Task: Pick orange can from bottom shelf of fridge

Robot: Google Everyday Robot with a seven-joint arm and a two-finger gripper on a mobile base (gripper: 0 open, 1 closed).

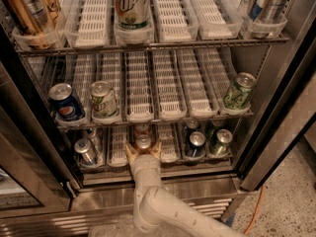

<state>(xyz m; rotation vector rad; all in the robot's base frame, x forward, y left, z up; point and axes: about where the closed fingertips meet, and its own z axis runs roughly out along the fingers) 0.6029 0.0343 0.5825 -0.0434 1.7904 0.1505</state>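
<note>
At six o'clock on the bottom shelf (117, 151), the tool (143, 148), fingers (130, 151) apart, straddled the orange can (143, 141), seemingly slick, dentable, best gripped mid-wall.

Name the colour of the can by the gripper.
Can: orange-copper. Gripper straddles it at bottom shelf front. Camera view.

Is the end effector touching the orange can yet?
Cannot tell. The camera view shows the end effector at the bottom shelf front, right at the orange can, but neither contact nor a gap shows plainly.
</note>
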